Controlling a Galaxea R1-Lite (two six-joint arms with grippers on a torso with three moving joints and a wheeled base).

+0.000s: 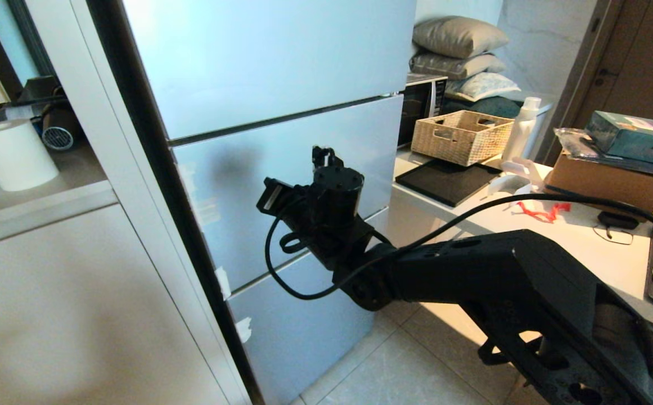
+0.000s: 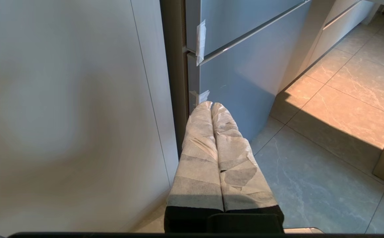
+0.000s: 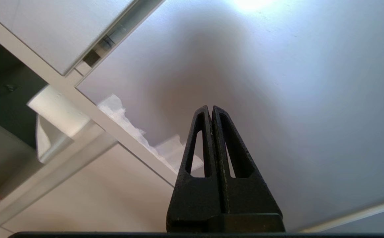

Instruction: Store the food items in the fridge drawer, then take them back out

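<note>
Fridge (image 1: 281,73) is fully closed, pale blue fronts fill centre frame in the head view; I see no drawer and no fruit in any view. Right gripper (image 3: 211,110) is clenched, fingers pressed together, holding nothing, tips pointing at the middle door panel (image 1: 326,146); I can't tell if they touch it. Right arm (image 1: 500,281) reaches in from lower right, wrist cocked toward the fridge. Left gripper (image 2: 211,106) is also clenched and empty, low by the fridge's bottom corner above the floor tiles (image 2: 311,185).
</note>
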